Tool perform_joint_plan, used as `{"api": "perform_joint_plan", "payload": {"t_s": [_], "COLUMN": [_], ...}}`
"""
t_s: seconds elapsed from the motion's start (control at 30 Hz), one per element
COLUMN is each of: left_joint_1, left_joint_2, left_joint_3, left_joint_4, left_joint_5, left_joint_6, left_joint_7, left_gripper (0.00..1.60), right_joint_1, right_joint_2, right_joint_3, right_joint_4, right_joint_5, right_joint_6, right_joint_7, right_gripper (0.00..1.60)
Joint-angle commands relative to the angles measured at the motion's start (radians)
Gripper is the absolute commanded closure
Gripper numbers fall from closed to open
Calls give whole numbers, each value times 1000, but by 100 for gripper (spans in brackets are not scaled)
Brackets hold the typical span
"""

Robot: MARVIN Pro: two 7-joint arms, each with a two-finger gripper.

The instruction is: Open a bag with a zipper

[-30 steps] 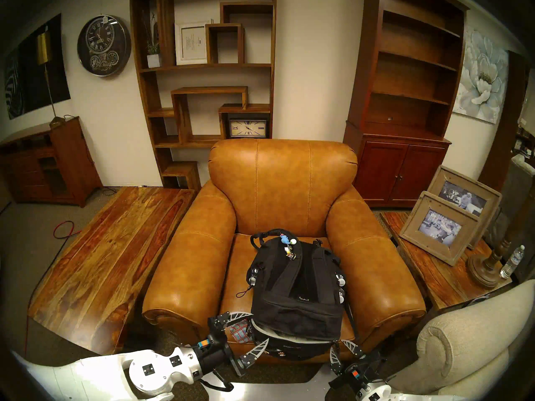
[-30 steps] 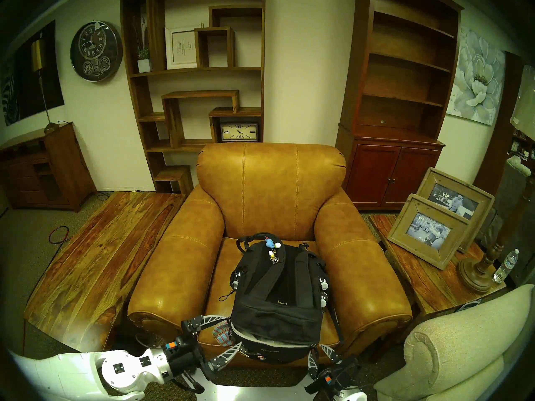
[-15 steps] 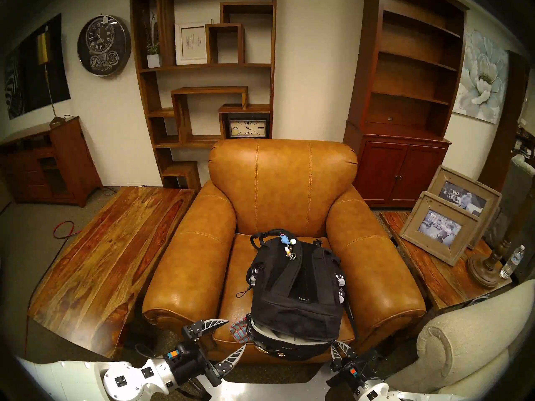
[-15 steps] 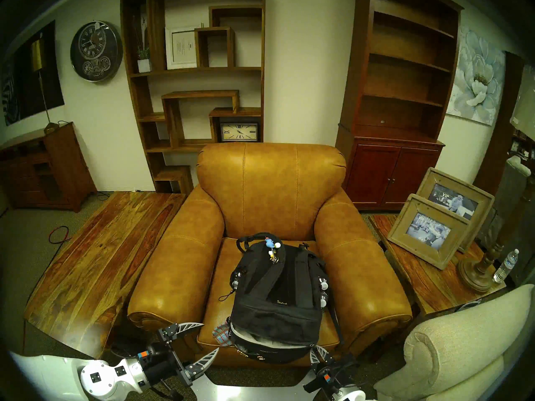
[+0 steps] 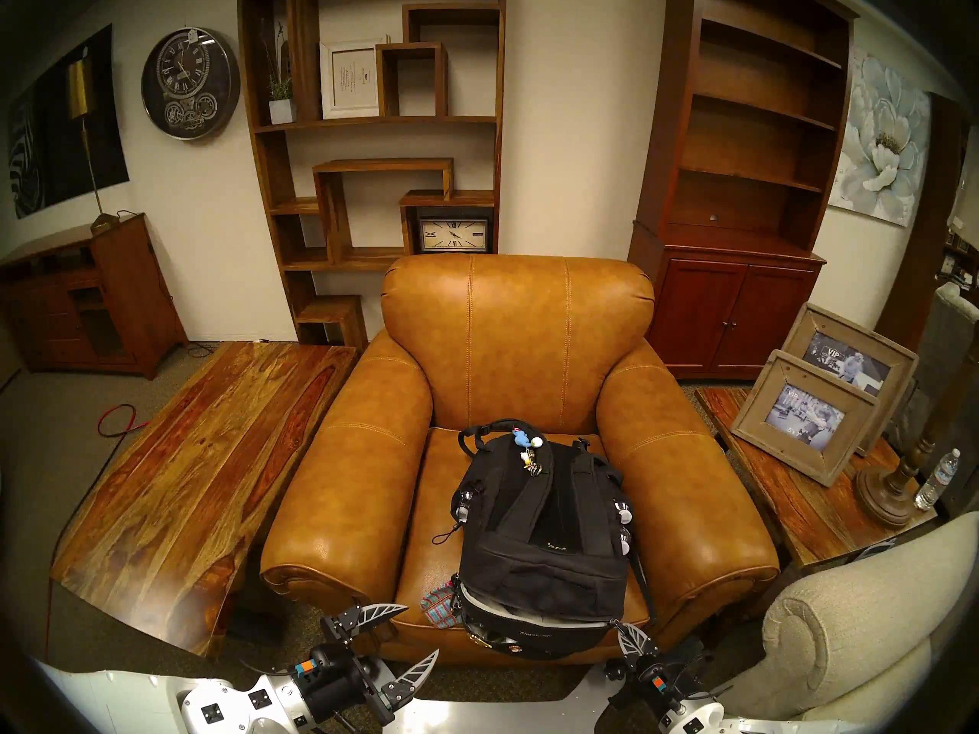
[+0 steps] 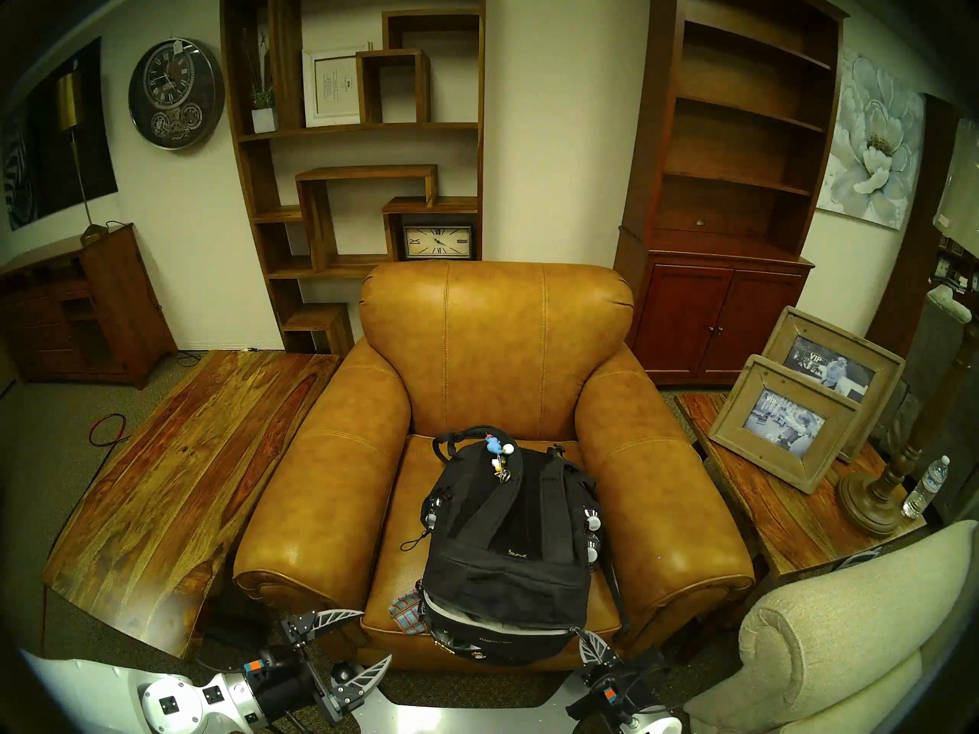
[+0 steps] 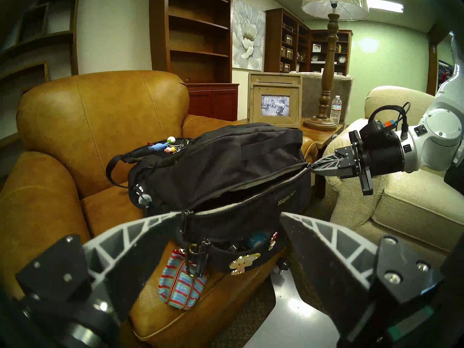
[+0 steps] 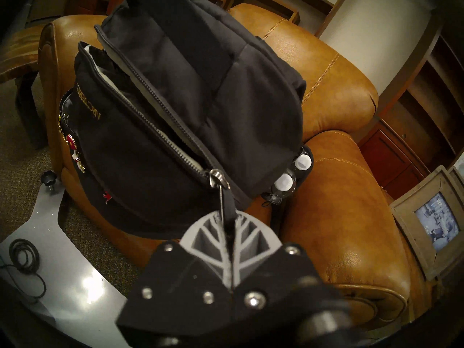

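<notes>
between the two tools, black backpack [image 5: 540, 537] on armchair seat [image 5: 439, 569], zipper [image 7: 246, 186] partly parted, right tool [image 8: 227, 220] clamped on the zipper pull tab [image 8: 224, 201], left tool [image 5: 405, 640] spread wide, holding nothing, just off the bag's left corner

Illumination was warm, dim indoor light. Glare appeared on the armchair [image 5: 704, 553] leather and the robot base plate [image 8: 82, 284]. Fisheye curvature bent all edges inside a dark rim. Near gripper fingers [image 7: 140, 242] were soft and out of focus.
</notes>
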Motion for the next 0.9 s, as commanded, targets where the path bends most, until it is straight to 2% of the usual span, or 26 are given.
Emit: {"api": "perform_joint_plan", "payload": {"t_s": [0.0,0.23,0.33,0.4,0.43,0.5,0.7,0.8,0.87], "left_joint_1": [-2,-4,-4,-4,-5,-5,-7,-8,-9], "left_joint_2": [-8,-15,-16,-17,-17,-18,-21,-22,-23], "left_joint_3": [3,9,10,10,10,10,9,8,8], "left_joint_4": [-5,-1,-1,0,1,2,4,4,5], "left_joint_5": [7,11,10,10,10,9,6,3,1], "left_joint_6": [-10,-8,-7,-7,-8,-8,-7,-7,-6], "left_joint_7": [-7,-6,-5,-3,-3,-3,-4,-4,-4], "left_gripper": [9,4,3,3,3,3,3,4,4], "right_joint_1": [-26,-38,-41,-45,-51,-57,-75,-78,-75], "right_joint_2": [46,54,72,69,64,59,66,77,84], "right_joint_3": [23,59,67,75,85,93,115,118,113], "right_joint_4": [-39,-27,-38,-30,-36,-26,-30,-22,-16], "right_joint_5": [22,113,151,181,192,216,303,351,371], "right_joint_6": [0,-124,-158,-215,-205,-251,-340,-381,-378], "right_joint_7": [-17,13,54,72,80,99,177,217,243], "right_gripper": [160,160,159,160,156,160,160,151,146]}}
